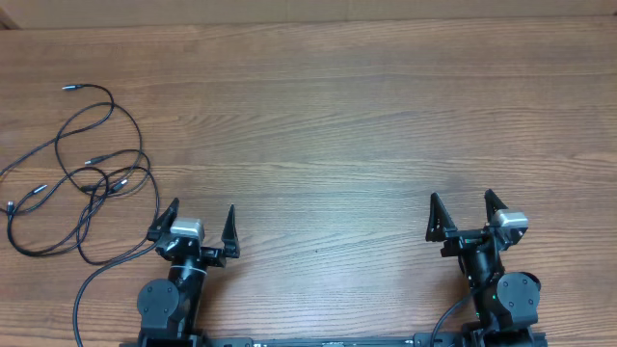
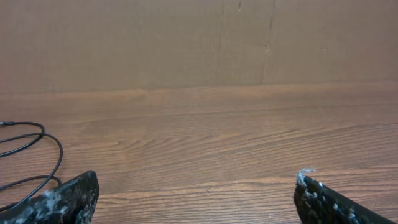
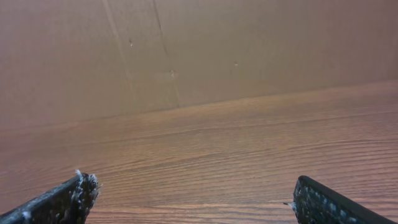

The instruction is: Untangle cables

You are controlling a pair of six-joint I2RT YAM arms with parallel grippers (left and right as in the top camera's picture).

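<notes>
Over at the left edge of the table [image 1: 337,106], the cables [image 1: 82,178] sprawl tangled just beside the left gripper [image 1: 202,206]; right gripper [image 1: 461,196] sits well apart, both spread wide.

The cables [image 1: 82,173] lie on the table's [image 1: 347,116] far-left side.

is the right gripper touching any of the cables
Apart. The overhead view shows the right gripper at the right, with the cables lying far off at the left.
</notes>
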